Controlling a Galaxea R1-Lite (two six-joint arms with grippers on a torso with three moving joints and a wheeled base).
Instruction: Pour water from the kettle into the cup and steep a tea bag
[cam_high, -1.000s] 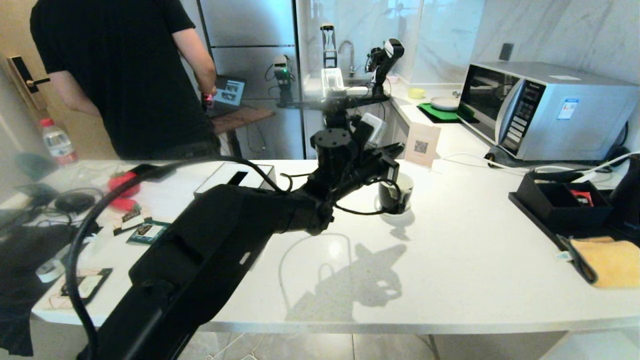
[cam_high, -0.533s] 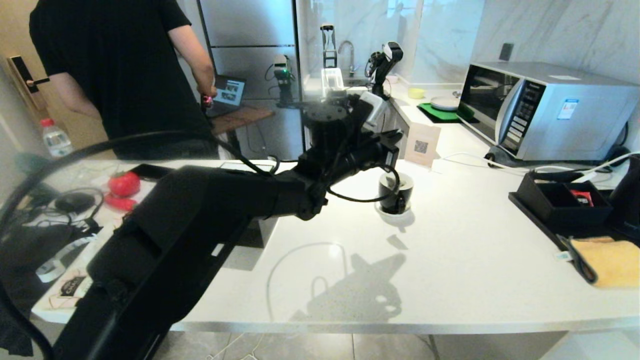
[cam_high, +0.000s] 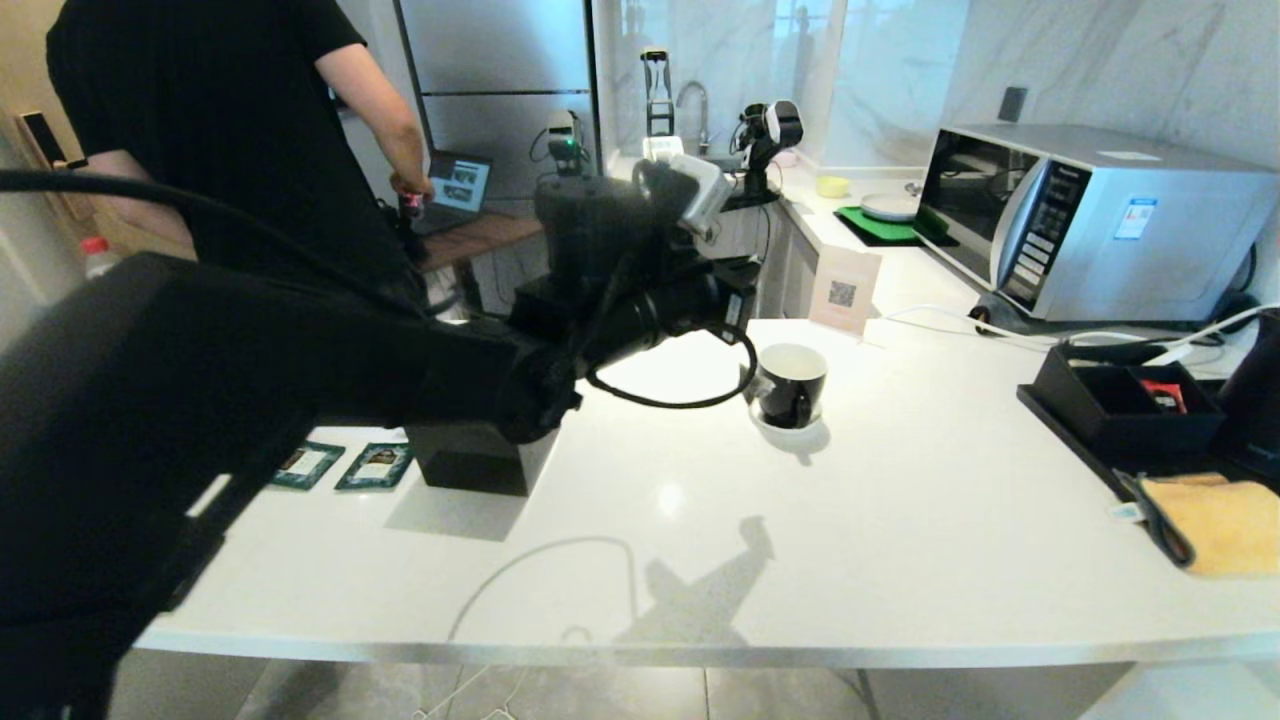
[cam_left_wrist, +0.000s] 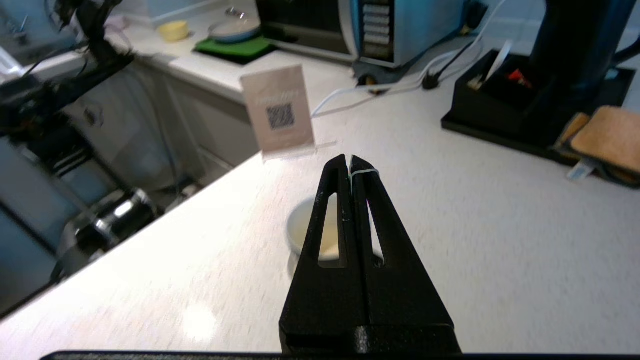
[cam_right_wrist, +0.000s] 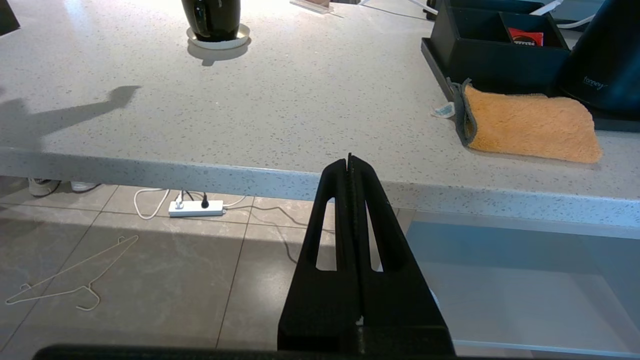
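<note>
Pinching a thin white string (cam_left_wrist: 363, 172) at the very tips of the left gripper (cam_left_wrist: 350, 162), fingers pressed fully together, the bag on that string showing greyish at the cup's left side in the head view. Hovering in the air above the white counter (cam_high: 900, 520), with the cup (cam_high: 791, 383) showing directly below through the finger slots in the left wrist view. Leaving that cup standing upright on its small white saucer (cam_high: 790, 428) mid-counter, white inside showing, handle facing the near edge.

Blocking much of the head view's left side with the bulky left arm (cam_high: 300, 380), its cable looping down just beside the cup and its body covering part of a black tissue box (cam_high: 470, 462). Lying flat next to that box: two teal sachets (cam_high: 340, 466).

Standing well apart at the counter's far right: the kettle (cam_right_wrist: 605, 65), beside a black tray (cam_high: 1120, 400) and an orange cloth (cam_right_wrist: 530, 122). Propping up behind the cup: a QR card (cam_high: 843, 290), with a microwave (cam_high: 1090, 220) beyond.

Hanging low before the counter edge over the tiled floor: the right gripper (cam_right_wrist: 350, 165), fingers closed on nothing.

Standing behind the counter, back turned: a person (cam_high: 230, 150).
</note>
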